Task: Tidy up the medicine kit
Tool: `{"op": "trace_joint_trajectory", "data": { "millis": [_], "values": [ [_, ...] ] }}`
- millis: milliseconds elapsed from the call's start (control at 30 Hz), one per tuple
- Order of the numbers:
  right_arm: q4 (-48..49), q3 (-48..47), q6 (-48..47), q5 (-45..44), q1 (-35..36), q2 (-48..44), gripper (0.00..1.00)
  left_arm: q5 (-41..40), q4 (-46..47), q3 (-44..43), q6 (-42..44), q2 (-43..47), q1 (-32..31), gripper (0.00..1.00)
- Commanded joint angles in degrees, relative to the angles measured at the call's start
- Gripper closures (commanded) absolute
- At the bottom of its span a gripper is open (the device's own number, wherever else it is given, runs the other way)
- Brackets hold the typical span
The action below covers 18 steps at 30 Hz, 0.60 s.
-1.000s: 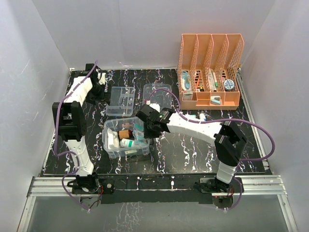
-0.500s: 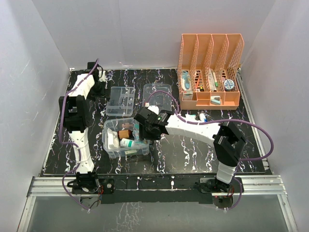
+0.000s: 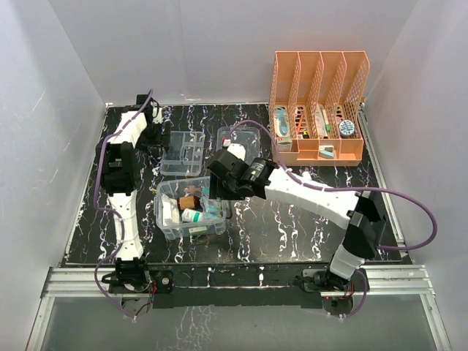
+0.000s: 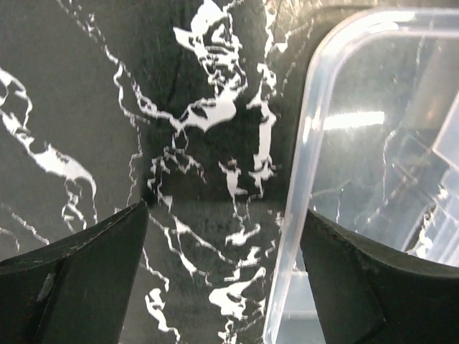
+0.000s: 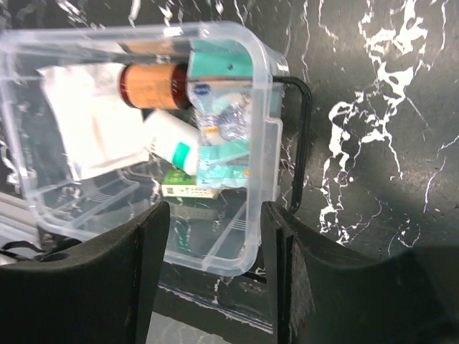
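Note:
The medicine kit's deep clear box [image 3: 190,208] stands at the table's middle left, holding a brown bottle [image 5: 150,84], a white bottle with a teal cap [image 5: 168,140], teal packets and a small green carton [image 5: 190,190]. My right gripper [image 3: 217,186] hovers open over the box's right wall [image 5: 267,143], nothing between its fingers [image 5: 107,287]. The divided tray [image 3: 183,153] lies behind the box and the clear lid [image 3: 238,140] to its right. My left gripper [image 4: 222,272] is open low over the table, straddling the tray's rim [image 4: 301,179].
The orange perforated file rack [image 3: 318,110] stands at the back right with items in its slots. A thin black bar [image 5: 305,143] runs along the box's right side. White walls close in the black marbled table [image 3: 292,227].
My right gripper opened and drew back up from the box toward the far side. The left arm came down, bringing its open gripper to the tray's left edge.

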<state>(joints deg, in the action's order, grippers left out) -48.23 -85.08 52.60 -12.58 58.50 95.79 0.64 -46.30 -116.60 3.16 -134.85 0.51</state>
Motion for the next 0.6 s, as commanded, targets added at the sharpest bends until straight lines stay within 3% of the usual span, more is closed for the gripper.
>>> {"op": "trace_joint_trajectory", "data": {
  "millis": [0,133,200,267,433,567],
  "values": [
    [-0.83,-4.76,-0.37,-5.20,0.17,-5.19,0.48,0.05,-1.65,-4.98,-1.08,-3.07,-0.86,0.17],
    [-2.66,-4.71,0.02,-7.56,0.21,-7.42,0.48,0.00,-2.08,-7.70,-1.62,-5.52,-1.76,0.19],
    [-3.48,-4.17,0.33,-8.93,0.11,-8.63,0.48,0.17,-2.04,-8.40,-1.84,-6.21,-2.34,0.26],
    [-3.70,-3.46,0.47,-9.89,0.08,-9.83,0.48,0.53,-2.04,-8.88,-1.84,-6.63,-2.65,0.43],
    [-3.86,-1.14,0.41,-10.58,-1.10,-11.98,0.48,2.33,-3.10,-9.77,-1.54,-7.20,-3.32,1.00],
    [-3.11,0.82,-0.03,-10.73,-2.04,-13.26,0.48,3.78,-4.34,-10.51,-1.25,-6.68,-3.35,1.00]
  ]
}}
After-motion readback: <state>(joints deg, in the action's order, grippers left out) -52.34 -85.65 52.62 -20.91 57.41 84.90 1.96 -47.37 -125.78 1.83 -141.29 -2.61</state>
